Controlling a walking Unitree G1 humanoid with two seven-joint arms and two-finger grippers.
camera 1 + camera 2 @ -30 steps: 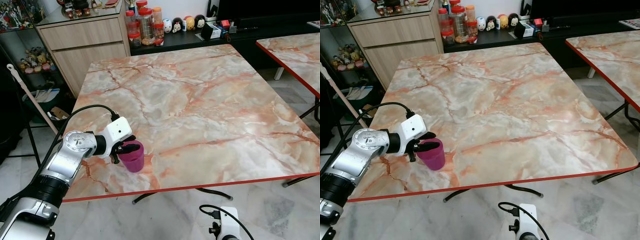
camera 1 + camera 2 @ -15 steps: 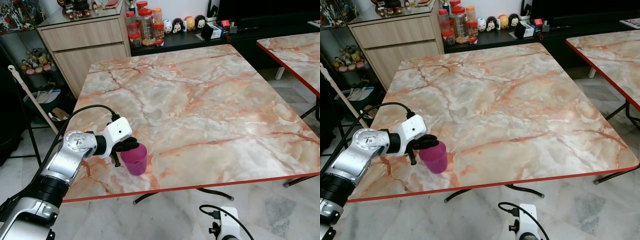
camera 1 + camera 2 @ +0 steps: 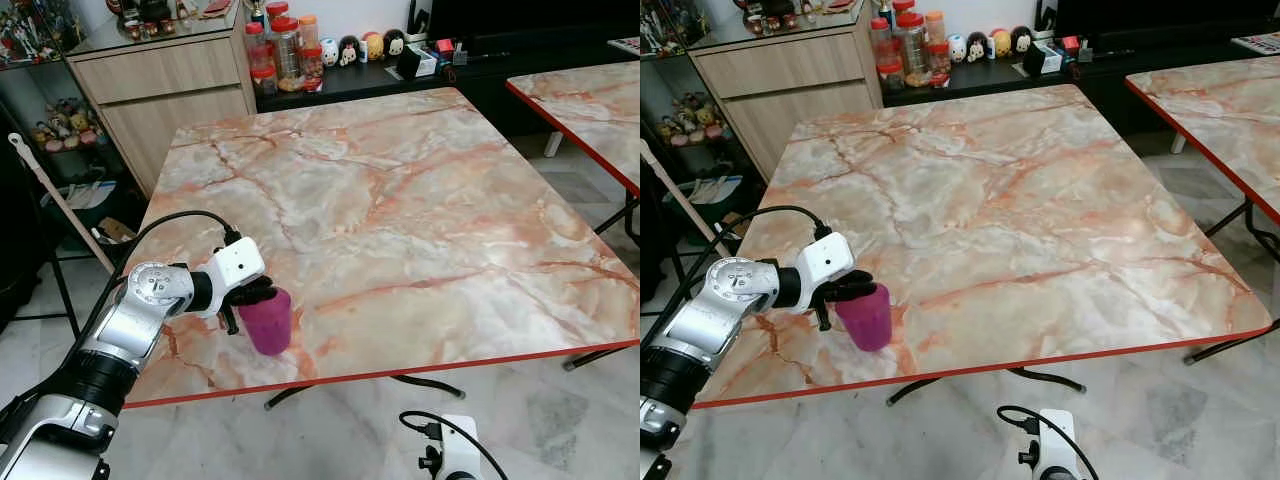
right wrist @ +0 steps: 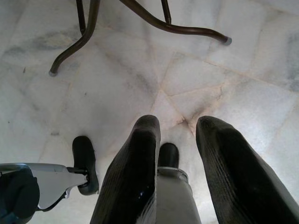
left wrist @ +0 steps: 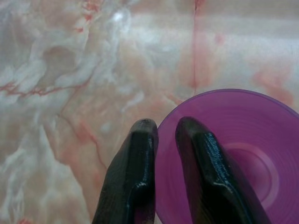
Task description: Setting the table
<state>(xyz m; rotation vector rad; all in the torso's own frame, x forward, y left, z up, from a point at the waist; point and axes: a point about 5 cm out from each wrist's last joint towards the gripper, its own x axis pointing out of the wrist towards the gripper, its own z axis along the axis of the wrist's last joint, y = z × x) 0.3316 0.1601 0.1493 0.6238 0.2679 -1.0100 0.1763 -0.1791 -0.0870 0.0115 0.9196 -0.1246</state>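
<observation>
A purple plastic cup (image 3: 266, 322) stands on the marble table (image 3: 400, 200) near its front left corner, close to the red front edge. My left gripper (image 3: 252, 292) is shut on the cup's rim. In the left wrist view one black finger (image 5: 201, 149) is inside the cup (image 5: 243, 154) and the other sits outside the wall. My right arm (image 3: 455, 462) hangs below the table's front edge, and its gripper (image 4: 177, 140) is open above the tiled floor.
A second marble table (image 3: 590, 95) stands to the right across a gap. Behind the table are a wooden cabinet (image 3: 165, 80), a low black shelf with jars (image 3: 283, 50) and figurines. A long stick (image 3: 60, 200) leans at the left. Table legs (image 4: 140, 14) cross the floor.
My left gripper has closed on the cup's rim. The cup tipped a little and now leans slightly. The camera has shifted slightly.
</observation>
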